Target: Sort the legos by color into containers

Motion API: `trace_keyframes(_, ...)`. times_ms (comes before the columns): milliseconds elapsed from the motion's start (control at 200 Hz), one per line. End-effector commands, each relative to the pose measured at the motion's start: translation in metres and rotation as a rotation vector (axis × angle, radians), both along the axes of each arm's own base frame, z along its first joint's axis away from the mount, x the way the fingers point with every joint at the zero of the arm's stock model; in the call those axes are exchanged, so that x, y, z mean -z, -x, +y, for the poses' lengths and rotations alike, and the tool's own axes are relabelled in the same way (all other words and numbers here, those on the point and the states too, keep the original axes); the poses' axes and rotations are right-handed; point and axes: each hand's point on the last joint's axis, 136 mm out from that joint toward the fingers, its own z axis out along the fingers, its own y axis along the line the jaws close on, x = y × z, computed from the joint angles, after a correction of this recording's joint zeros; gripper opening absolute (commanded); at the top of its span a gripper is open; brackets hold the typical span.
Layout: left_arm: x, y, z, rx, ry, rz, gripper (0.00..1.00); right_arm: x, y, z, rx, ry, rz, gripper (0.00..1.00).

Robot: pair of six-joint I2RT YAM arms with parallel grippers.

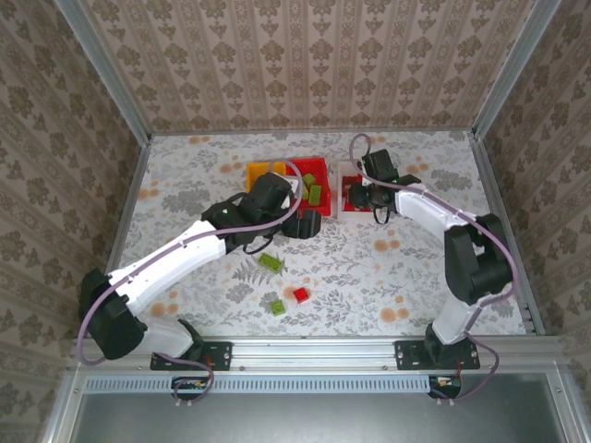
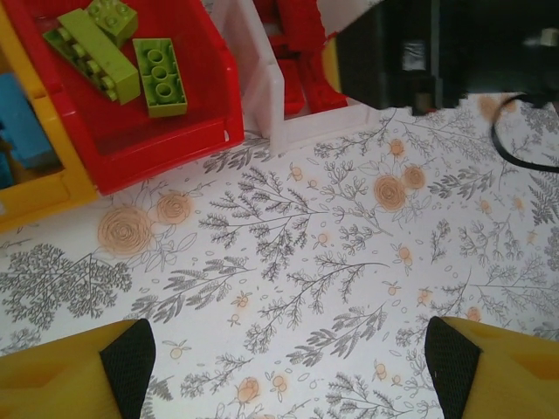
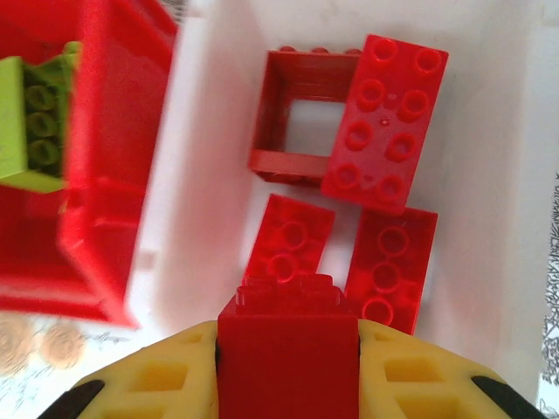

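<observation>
The three bins stand in a row toward twelve o'clock on the flowered table (image 1: 185, 185). The orange-yellow bin (image 1: 256, 169) is at the nine o'clock end, the red bin (image 1: 311, 162) is in the middle, and the white bin (image 1: 350, 170) is at the three o'clock end. Each is close against its neighbour.

The right gripper (image 3: 288, 371) is clenched on a red brick (image 3: 288, 345) and hangs over the near end of the white bin. Below it in that bin lie four more red pieces (image 3: 389, 122). A broad one overlaps a hollow, upturned one, and two narrower ones lie at six o'clock from that pair.

The left gripper (image 2: 288, 375) is released. Its jaws stand wide apart with nothing between them, over bare table at six o'clock from the red bin. In its wrist view, three green bricks (image 2: 160, 77) lie in the red bin at eleven o'clock. A blue brick (image 2: 22, 131) lies in the orange-yellow bin at nine o'clock.

Three pieces are loose on the table. A long green brick (image 1: 271, 262) lies at about seven o'clock from the left gripper. Farther toward six o'clock, a short green brick (image 1: 278, 306) and a small red cube (image 1: 300, 295) lie just beside each other.
</observation>
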Motion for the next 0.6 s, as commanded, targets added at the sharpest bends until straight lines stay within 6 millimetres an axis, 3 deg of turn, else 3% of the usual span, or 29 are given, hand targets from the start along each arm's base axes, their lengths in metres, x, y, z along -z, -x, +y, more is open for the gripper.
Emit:
trace_keyframes(0, -0.007, 0.001, -0.008, 0.05, -0.001, -0.032, 0.84, 0.001, -0.012, -0.001, 0.045, -0.005, 0.028, 0.27)
trace_keyframes(65, -0.001, 0.003, -0.005, 0.048, -0.016, -0.021, 0.84, 0.005, -0.015, -0.003, 0.056, 0.002, 0.036, 0.32)
trace_keyframes(225, 0.025, 0.012, 0.015, 0.024, -0.112, 0.035, 0.86, 0.002, -0.012, -0.004, 0.061, -0.001, 0.037, 0.58)
trace_keyframes(390, 0.057, 0.024, 0.054, -0.093, -0.225, 0.138, 0.89, -0.027, 0.001, 0.0, 0.026, -0.001, -0.033, 0.67)
trace_keyframes(485, 0.075, 0.028, 0.086, -0.278, -0.256, 0.245, 0.89, -0.053, 0.017, 0.014, -0.043, -0.017, -0.115, 0.68)
trace_keyframes(595, 0.1, 0.039, 0.112, -0.516, -0.211, 0.435, 0.88, -0.076, 0.054, 0.056, -0.245, -0.076, -0.231, 0.71)
